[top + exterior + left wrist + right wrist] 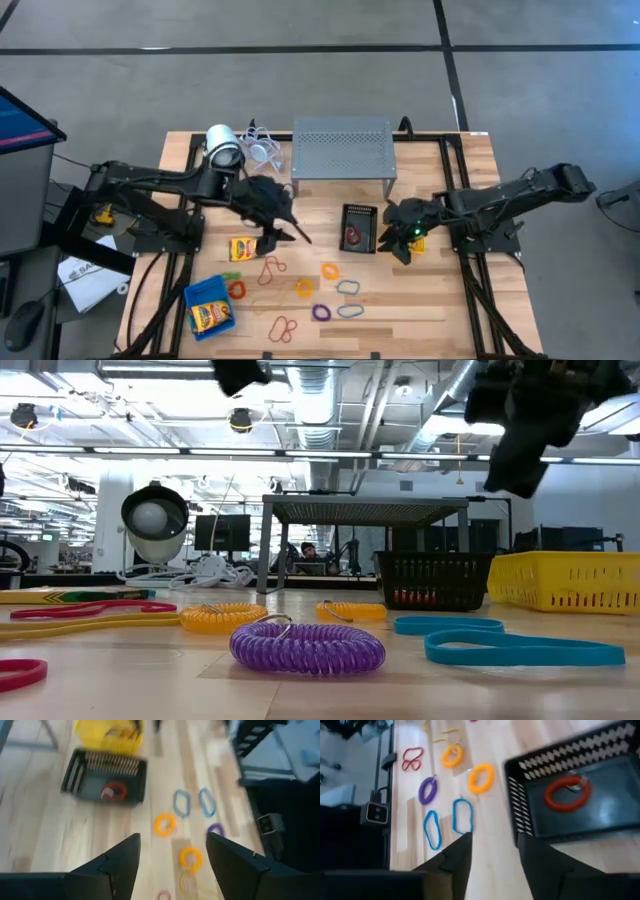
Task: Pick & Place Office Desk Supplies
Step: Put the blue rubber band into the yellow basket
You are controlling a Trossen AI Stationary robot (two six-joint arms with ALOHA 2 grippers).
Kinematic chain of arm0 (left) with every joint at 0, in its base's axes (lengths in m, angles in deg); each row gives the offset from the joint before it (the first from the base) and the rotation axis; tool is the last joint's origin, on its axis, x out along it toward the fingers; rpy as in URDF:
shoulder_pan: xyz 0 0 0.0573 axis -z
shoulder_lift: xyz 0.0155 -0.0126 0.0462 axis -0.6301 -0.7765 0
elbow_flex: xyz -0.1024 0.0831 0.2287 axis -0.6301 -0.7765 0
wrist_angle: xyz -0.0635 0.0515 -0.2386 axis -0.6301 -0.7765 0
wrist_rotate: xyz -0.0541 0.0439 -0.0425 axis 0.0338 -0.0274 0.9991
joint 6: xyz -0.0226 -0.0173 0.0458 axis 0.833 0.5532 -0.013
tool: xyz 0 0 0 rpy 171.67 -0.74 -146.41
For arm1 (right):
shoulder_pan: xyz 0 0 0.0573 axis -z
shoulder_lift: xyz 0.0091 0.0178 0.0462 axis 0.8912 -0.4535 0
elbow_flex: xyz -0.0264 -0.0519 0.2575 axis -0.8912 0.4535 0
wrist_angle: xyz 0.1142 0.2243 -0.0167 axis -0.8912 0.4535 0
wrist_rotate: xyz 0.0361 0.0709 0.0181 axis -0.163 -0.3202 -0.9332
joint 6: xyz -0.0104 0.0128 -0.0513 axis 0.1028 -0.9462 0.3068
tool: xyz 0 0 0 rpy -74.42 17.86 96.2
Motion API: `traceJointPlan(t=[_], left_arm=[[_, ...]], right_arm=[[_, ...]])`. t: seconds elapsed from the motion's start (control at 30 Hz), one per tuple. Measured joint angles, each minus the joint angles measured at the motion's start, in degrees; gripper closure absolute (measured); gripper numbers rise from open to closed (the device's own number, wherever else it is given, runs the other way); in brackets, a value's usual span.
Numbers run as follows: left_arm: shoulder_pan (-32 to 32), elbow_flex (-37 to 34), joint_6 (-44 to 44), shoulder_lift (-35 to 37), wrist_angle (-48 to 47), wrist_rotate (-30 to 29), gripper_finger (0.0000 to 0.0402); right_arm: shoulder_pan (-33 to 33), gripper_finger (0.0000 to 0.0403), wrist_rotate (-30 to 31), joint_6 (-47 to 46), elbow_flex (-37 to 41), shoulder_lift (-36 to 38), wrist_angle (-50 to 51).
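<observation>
Far left in the high view, the blue bin (210, 309) is seen near the table's front edge w/ one crayon box (209, 316) lying in it; a second crayon box (242, 249) lies on the wood just behind. The left gripper (284, 233) is held above the table beside that second box, jaws part open, nothing between them.

Mid-table, loose loops are scattered: red loop (271, 267), orange coil (330, 270), yellow coil (304, 289), purple coil (321, 312), two pale blue loops (348, 288), another red loop (284, 327) at the front.

Behind them the grey stand (343, 149) is seen. The black bin (358, 229) sits approx. centre, one red-orange loop (567, 792) inside.

Right of it, the right gripper (395, 240) hangs by the bin's edge, jaws part open, empty. The yellow bin (566, 581) is largely hidden under that arm.
</observation>
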Motion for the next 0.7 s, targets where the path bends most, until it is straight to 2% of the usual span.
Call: traceJointPlan(t=[0.13, 0.23, 0.4, 0.5, 0.7], left_arm=[[0.6, -5.8, 2.2, 2.3, -0.1, -1.8, 0.0178], [1.3, -10.2, 4.0, 3.6, 2.2, -5.6, 0.0178], [3.1, -15.5, 4.8, 5.1, 8.7, -6.5, 0.0184], [3.9, -17.0, 4.8, 5.2, 11.0, -6.7, 0.0190], [4.3, -17.4, 2.7, 5.2, 11.9, -8.4, 0.0204]], right_arm=[[-4.3, 0.0281, 1.4, 3.5, -5.0, -4.9, -0.1], [-7.2, 0.0298, 1.6, 6.3, -9.3, -9.4, 0.3], [-10.2, 0.0305, 1.6, 6.5, -15.3, -17.1, 3.1], [-11.4, 0.0289, 0.6, 5.0, -17.7, -21.5, 4.9], [-12.4, 0.0221, 0.1, 1.5, -20.5, -30.1, 5.0]])
